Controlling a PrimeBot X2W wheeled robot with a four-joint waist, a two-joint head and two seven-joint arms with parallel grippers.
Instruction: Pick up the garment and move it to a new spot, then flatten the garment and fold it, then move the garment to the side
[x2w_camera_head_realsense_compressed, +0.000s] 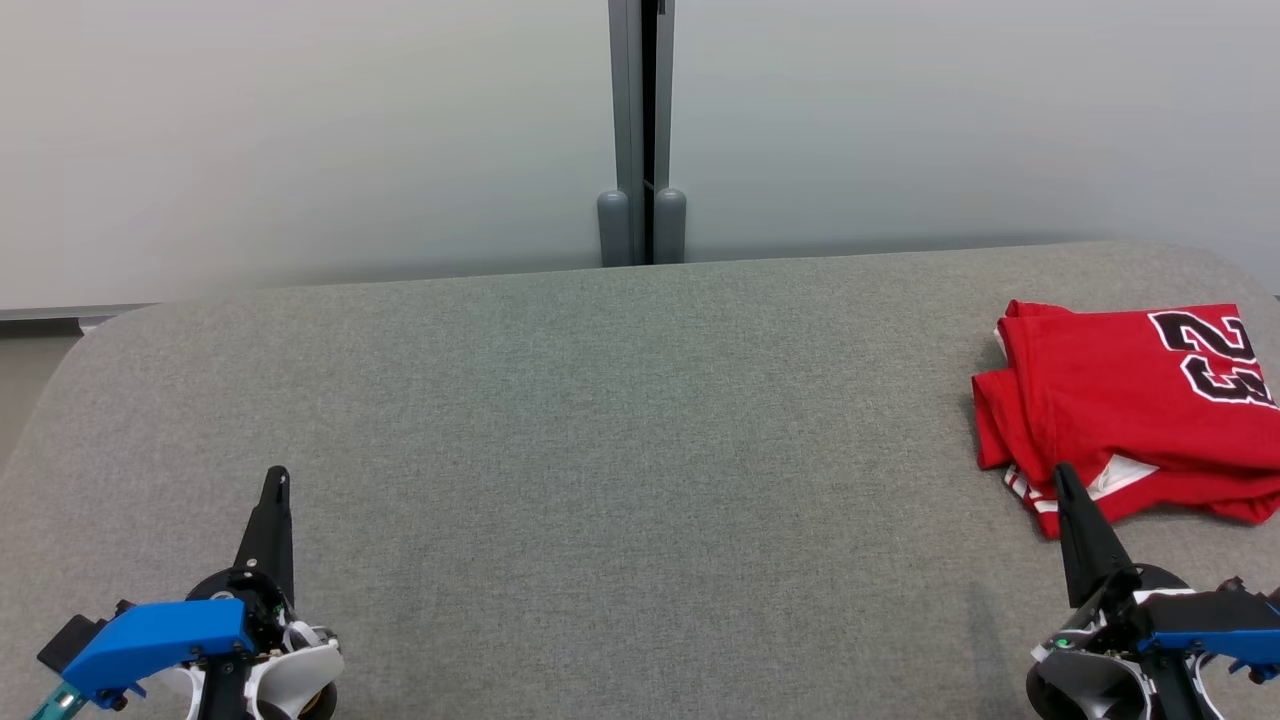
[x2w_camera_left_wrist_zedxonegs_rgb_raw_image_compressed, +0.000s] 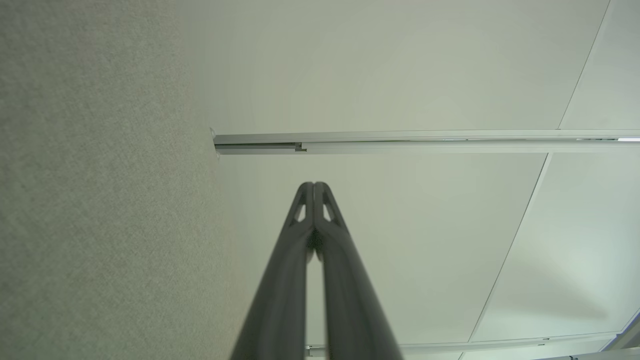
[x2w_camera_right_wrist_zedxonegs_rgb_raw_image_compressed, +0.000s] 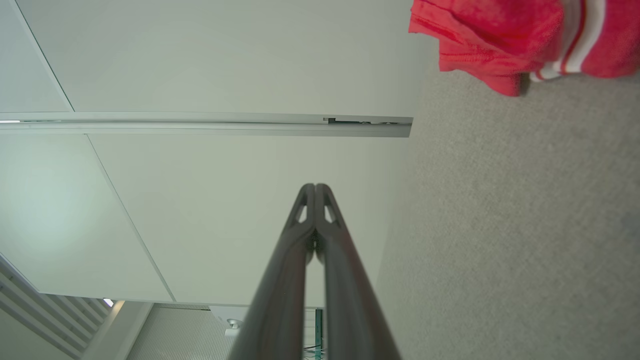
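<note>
While both arms sit low at the near edge, the folded red jersey garment with a black, white-edged "23" (x2w_camera_head_realsense_compressed: 1120, 400) lies at the far right of the grey fabric-covered tabletop (x2w_camera_head_realsense_compressed: 640, 450). Left hand (x2w_camera_head_realsense_compressed: 277, 478): lower left, two dark fingers pressed together, nothing held, well apart from the garment. Right hand (x2w_camera_head_realsense_compressed: 1062, 475): lower right, fingers likewise closed tip to tip, empty; tip overlaps the garment's near edge in the head view, contact unclear. Pale wall panels (x2w_camera_head_realsense_compressed: 300, 130) behind, split by a grey post (x2w_camera_head_realsense_compressed: 640, 130).

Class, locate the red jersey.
In the head view, the red jersey lies at the far right of the grey table, just beyond the right gripper.
</note>
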